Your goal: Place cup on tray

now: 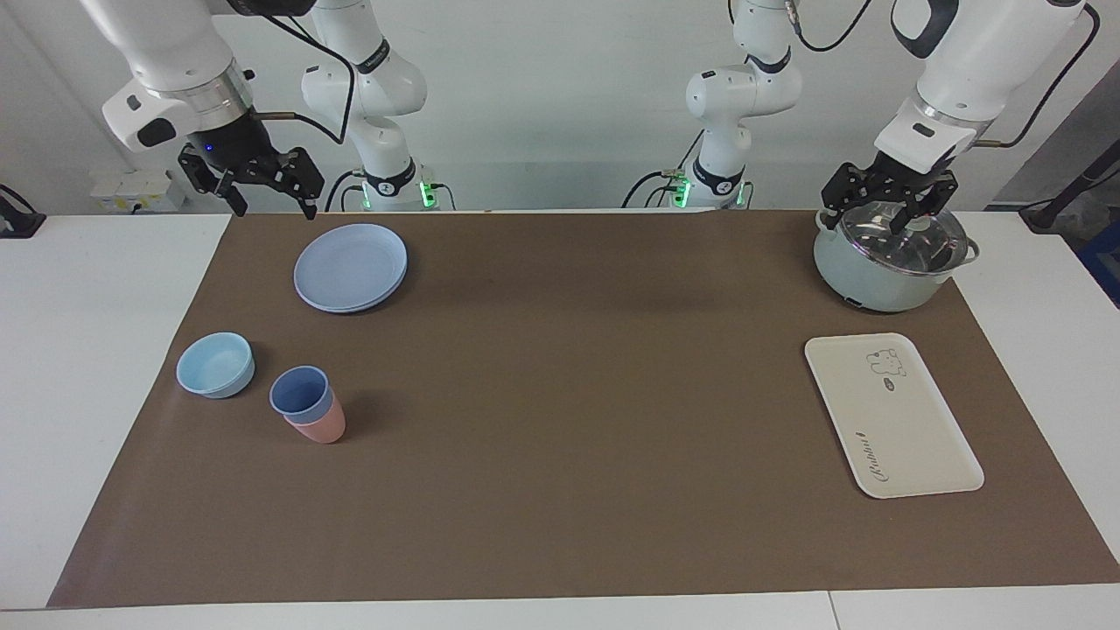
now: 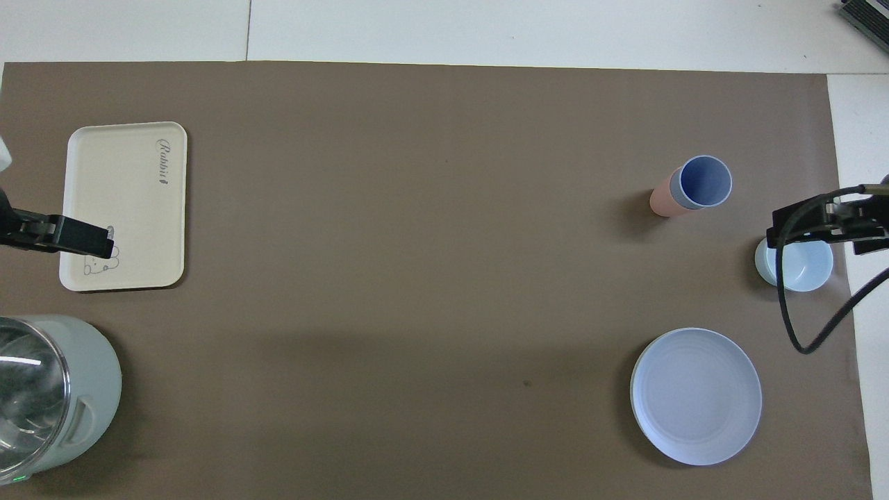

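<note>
**Cup not yet lifted, tray bare**

Nothing is done so far, by the look of it. The periwinkle cup (image 1: 302, 391) stands nested in the pink tumbler (image 1: 318, 426), near the right arm's end of the brown mat (image 1: 560, 490), just beside the light-blue bowl (image 1: 215, 364) and farther from the robots than the round blue plate (image 1: 351, 266).

The tray (image 1: 892, 413) lies well apart at the left arm's end, toward the corner of the mat, with nothing on it.

The right gripper (image 1: 269, 194) hangs in the air with its fingers spread apart, over the mat near the bowl, holding nothing. The left gripper (image 1: 884, 206) waits in the air near the tray, fingers apart, gripping nothing as far as can be seen.

So the whole job remains: grasp the blue cup, free it from the pink one, carry it along the desk and set it on the tray.
</note>
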You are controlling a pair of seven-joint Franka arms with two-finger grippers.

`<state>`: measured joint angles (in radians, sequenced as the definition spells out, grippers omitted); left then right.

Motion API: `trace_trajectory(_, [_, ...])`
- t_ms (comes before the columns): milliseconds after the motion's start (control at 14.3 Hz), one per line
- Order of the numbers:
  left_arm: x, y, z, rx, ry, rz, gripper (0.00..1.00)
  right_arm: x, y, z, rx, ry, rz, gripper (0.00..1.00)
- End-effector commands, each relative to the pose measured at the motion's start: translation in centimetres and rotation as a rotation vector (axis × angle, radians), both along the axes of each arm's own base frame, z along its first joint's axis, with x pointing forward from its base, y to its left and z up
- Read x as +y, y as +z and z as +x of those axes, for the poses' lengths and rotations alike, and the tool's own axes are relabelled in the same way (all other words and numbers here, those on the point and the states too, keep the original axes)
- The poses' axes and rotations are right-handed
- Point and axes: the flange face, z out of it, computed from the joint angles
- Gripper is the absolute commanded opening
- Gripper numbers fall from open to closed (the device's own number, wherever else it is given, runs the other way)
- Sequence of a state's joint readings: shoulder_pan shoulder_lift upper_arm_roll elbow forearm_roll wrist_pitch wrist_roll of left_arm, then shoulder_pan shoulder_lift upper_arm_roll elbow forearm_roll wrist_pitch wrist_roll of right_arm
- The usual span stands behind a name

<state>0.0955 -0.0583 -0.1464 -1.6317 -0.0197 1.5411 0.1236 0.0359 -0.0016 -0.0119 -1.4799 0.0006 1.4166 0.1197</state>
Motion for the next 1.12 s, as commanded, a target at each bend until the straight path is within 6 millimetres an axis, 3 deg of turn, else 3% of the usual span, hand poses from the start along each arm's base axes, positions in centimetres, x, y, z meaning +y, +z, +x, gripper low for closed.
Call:
trace_trajectory(0, [0.2,0.3,-0.8,0.0,-0.002,-0.004,1.0,-0.3,0.1,-0.2,-0.003,0.01,-0.001,1.0])
trace_trajectory(489, [0.2,0.3,-0.8,0.0,-0.002,-0.004,1.0,0.4,1.0,-1.0,-0.008,0.04,0.0,1.0])
trace_trajectory(699, [0.2,0.3,-0.8,0.0,-0.002,-0.006,1.0,-0.6,1.3,0.1,-0.077,0.001,0.003,0.95])
trace_trajectory(909, [0.2,0.3,-0.8,0.0,-0.002,-0.004,1.0,-4.1,-0.4,1.6,-0.077,-0.183,0.0,0.89])
trace_trajectory(1048, [0.2,0.3,-0.8,0.0,-0.002,-0.004,1.0,-6.9,-2.5,3.1,-0.058,-0.315,0.038,0.89])
